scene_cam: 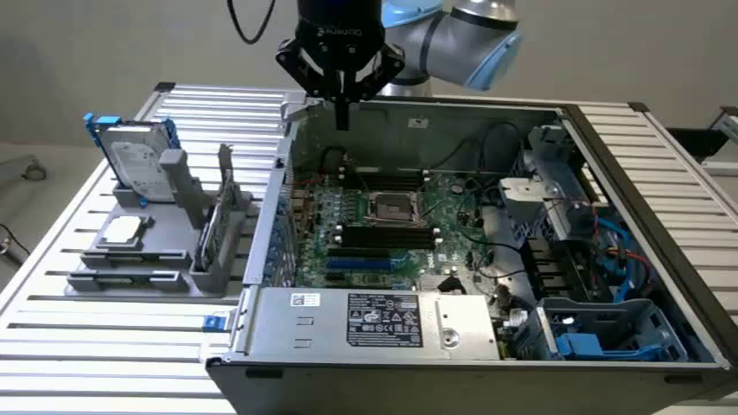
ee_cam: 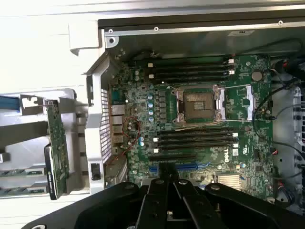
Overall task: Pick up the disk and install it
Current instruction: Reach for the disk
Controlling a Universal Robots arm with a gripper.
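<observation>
Since its two fingers point(scene_cam: 342, 111) are pressed together with nothing between them, the gripper point(scene_cam: 342, 121) is empty. It hangs pointing straight down above the inside of an open computer case point(scene_cam: 645, 216), which lies on its side on a ribbed metal table point(scene_cam: 69, 363). From the wrist camera, the closed fingers sit over the green motherboard point(ee_cam: 248, 157), just by its blue slots point(ee_cam: 188, 167), with the bare processor socket point(ee_cam: 198, 105) further off.

The disk point(scene_cam: 136, 160) is well apart from the gripper, outside the case toward the exterior view's left. It stands upright on edge in a grey holder point(scene_cam: 138, 277), its blue carrier framing the silver body, probably so that it can be pinched from above. The same holder keeps a small square chip point(scene_cam: 124, 229) lying flat and a thin green card point(scene_cam: 209, 233) on edge.

Inside the case, at the exterior view's lower right, a blue drive bay point(scene_cam: 611, 333) stands open, a likely seat for the disk. The disk has not yet been picked up.
</observation>
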